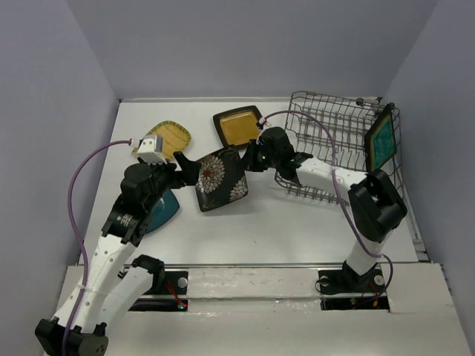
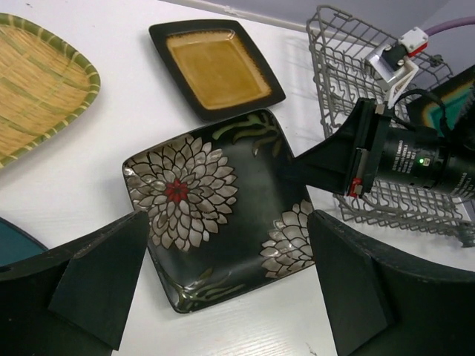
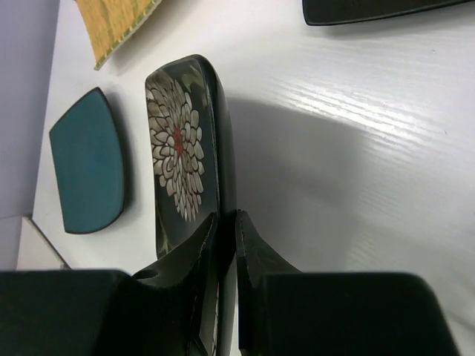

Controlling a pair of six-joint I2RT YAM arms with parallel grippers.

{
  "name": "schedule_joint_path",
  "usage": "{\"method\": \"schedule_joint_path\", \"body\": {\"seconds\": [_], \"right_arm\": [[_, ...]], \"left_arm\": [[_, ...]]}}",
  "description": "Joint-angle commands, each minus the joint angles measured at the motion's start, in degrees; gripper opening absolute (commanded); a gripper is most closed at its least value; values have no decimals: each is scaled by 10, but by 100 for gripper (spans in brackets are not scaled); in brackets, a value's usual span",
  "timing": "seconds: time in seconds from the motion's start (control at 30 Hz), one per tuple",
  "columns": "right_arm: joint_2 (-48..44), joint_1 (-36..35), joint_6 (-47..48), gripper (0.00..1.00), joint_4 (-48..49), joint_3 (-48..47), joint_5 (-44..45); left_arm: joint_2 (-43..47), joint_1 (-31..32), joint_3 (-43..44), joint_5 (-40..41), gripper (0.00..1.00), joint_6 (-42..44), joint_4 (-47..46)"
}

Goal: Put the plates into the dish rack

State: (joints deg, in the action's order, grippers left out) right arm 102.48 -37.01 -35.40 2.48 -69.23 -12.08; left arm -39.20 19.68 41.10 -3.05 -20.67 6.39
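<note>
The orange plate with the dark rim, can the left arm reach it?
Probably yes. The left gripper is open, and the orange plate lies bare just past the flowery plate, with nothing between.

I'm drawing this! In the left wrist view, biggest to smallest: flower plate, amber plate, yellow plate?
1. flower plate, nearest the camera.
2. amber plate and yellow plate: can't rank, the yellow one is cut off.

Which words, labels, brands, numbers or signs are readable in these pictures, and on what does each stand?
Readable text: none.
Small white print on the black motor housing, seen in the left wrist view: too small and blurred to read.
The black floral plate, the amber plate and the dish rack: no writing, only pattern or bare wire.
</note>
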Motion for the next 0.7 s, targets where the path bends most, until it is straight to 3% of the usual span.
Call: {"method": "schedule_joint_path", "body": {"seconds": [0.0,0.2,0.57,0.67], "right_arm": [[-82,16,-46,7,117,14,-53],[-133,38,-89,7,145,45,-105],[-213,67,-116,7,162,72,-153],[-218,72,-129,7,175,75,-172]], "left_arm": [[-16,-8,-5,-55,98,-20,-37],[-44,-10,-18,-79,97,-63,-46],[-87,-10,-42,-46,94,-122,-56],[-104,-10,-57,-73,93,-154,-100]]}}
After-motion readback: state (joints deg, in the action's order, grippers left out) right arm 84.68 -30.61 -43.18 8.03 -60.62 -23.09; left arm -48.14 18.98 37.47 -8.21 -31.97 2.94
